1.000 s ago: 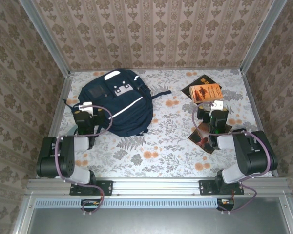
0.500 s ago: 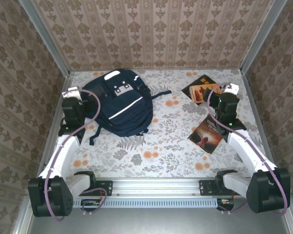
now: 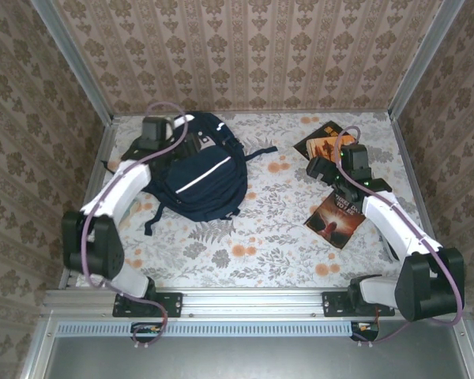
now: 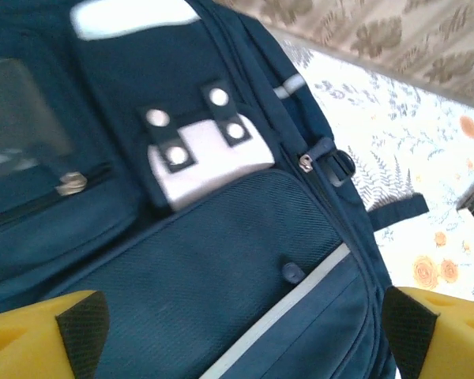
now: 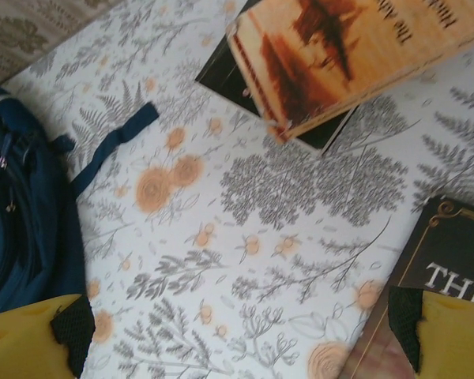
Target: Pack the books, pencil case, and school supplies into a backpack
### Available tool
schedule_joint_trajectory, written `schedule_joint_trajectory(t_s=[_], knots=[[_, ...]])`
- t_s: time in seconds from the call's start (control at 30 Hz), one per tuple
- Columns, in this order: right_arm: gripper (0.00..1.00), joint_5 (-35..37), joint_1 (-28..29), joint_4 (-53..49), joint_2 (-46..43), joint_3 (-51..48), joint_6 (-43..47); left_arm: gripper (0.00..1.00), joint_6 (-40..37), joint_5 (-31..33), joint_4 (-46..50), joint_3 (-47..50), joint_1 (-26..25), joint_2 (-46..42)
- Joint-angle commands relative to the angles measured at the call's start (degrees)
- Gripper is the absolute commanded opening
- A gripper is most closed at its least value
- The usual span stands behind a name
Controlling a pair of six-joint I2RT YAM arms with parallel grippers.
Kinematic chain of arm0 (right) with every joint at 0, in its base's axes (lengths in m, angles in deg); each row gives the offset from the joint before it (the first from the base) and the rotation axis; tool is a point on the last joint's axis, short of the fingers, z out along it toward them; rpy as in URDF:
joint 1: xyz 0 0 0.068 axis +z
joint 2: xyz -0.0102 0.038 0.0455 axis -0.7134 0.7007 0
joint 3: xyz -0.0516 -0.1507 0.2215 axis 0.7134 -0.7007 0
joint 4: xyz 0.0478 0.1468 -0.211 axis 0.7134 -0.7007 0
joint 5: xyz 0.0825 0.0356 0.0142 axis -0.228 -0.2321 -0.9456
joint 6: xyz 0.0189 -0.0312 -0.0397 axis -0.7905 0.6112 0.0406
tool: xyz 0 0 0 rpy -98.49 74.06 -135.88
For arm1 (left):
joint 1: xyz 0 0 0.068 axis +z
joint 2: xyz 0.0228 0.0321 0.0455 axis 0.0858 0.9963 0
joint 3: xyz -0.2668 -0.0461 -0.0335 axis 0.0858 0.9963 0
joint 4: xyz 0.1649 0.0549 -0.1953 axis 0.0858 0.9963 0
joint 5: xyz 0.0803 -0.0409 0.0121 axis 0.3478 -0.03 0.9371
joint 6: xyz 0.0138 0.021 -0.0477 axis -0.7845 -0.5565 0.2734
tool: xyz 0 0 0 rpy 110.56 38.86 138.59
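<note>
Left pincer [image 3: 187, 145] is over the top end of the backpack [image 3: 206, 178], jaws wide, nothing between them. In the left wrist view its two yellow fingers [image 4: 41, 333] sit far apart at the bottom corners, with the backpack's front panel [image 4: 221, 260] spanning the gap. I can't tell whether they touch the fabric.

The backpack lies flat at the back-left of the desk [image 3: 261, 237]. On it I can see the white snap patch [image 4: 209, 154], a zip pull [image 4: 314, 158] just right of that patch, and the white stripe [image 4: 292, 296] running diagonally. Its strap [image 5: 114, 138] trails out onto the floral desk [image 5: 284, 197].

Right pincer [image 3: 319, 168] is at the back-right, jaws wide and empty. It hangs above bare desk between the book pile and the loose book.

- The orange book [image 5: 347, 55] lies on top of the black book [image 5: 227, 79] near the back-right corner; the top view shows the same stack [image 3: 330, 147].
- The dark reddish-brown book [image 3: 336, 218] lies flat nearer the arms, apart from the pile. Its corner sits just beside the right finger in the wrist view [image 5: 450, 264].
- All three books are on the desk, well apart from the backpack.
</note>
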Motion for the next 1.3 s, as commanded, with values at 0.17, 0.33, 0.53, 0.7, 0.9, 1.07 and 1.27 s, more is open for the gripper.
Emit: schedule_joint_trajectory(t_s=[0.17,0.33,0.53,0.7,0.9,1.07,1.27], knots=[[1.0,-4.42,1.75,-1.92,-0.31,-1.39,-2.78,0.63,7.69,-1.92,10.72,-21.54,-5.25,22.94],[1.0,-4.49,2.7,-1.49,-0.02,-2.43,-3.39,0.54,8.47,-2.59,13.88,-29.7,-6.97,31.93],[0.99,-4.07,3.07,-1.91,-0.31,-3.04,-3.59,0.43,7.04,-3.91,18.21,-32.66,-9.81,37.52],[1.0,-3.21,3.08,-2.32,-0.31,-3.04,-4.09,0.36,2.64,-4.2,21.99,-28.75,-15.39,36.21],[1.0,-2.38,3.34,-2.16,-0.22,-3.04,-4.64,0.26,-0.44,-6.63,23.54,-20.38,-23.97,30.47],[1.0,-2.26,3.69,-2.59,0.07,-3.22,-4.65,0.26,1.44,-7.77,21.08,-15.22,-30.8,24.58],[0.96,-4.58,3.86,-3.36,0.76,-2.78,-4.64,0.43,5.09,-7.01,20.42,-15.82,-29.46,16.92]])
